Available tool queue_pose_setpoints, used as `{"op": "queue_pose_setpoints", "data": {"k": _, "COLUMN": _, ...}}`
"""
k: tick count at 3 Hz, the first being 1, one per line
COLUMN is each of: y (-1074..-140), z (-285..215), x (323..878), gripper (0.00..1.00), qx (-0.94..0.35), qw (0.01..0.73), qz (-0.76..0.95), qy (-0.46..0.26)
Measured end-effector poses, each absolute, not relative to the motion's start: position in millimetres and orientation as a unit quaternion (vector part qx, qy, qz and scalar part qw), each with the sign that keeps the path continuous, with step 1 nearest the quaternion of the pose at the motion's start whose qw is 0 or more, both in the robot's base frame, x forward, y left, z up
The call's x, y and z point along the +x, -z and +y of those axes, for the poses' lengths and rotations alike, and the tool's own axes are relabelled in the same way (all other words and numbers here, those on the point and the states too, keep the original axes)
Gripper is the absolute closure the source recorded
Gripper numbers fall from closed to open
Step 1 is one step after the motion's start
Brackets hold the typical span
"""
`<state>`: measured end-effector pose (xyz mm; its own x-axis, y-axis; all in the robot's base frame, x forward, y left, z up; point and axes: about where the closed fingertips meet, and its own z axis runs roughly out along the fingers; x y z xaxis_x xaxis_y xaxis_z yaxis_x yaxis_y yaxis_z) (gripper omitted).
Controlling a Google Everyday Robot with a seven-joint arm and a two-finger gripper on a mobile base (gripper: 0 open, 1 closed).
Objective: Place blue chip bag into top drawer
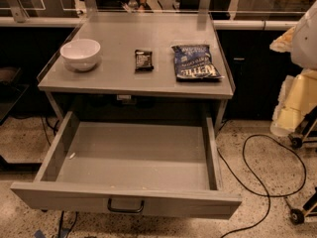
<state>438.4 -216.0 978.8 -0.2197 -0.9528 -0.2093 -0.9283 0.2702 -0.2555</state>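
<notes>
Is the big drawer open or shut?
Open: the top drawer is pulled far out, its inside showing. The blue chip bag lies on the tabletop above. The gripper is in view.

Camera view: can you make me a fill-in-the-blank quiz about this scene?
1. The top drawer stands ___ and holds no bag.
2. The blue chip bag lies on the ___, right of the black bar.
3. Left of the bar sits a white ___.
4. The gripper is ___ view.
Missing words: open; table; bowl; in.
</notes>
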Motion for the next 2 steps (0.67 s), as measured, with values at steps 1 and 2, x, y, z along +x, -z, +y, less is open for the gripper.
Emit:
{"op": "queue_pose_setpoints", "data": {"k": 1, "y": -979, "z": -216, "x": 438, "gripper": 0.00, "qx": -0.603, "qw": 0.163, "qz": 0.780, "qy": 0.038}}
{"op": "queue_pose_setpoints", "data": {"k": 2, "y": -983, "z": -208, "x": 473, "gripper": 0.00, "qx": -0.613, "qw": 0.159, "qz": 0.772, "qy": 0.058}}
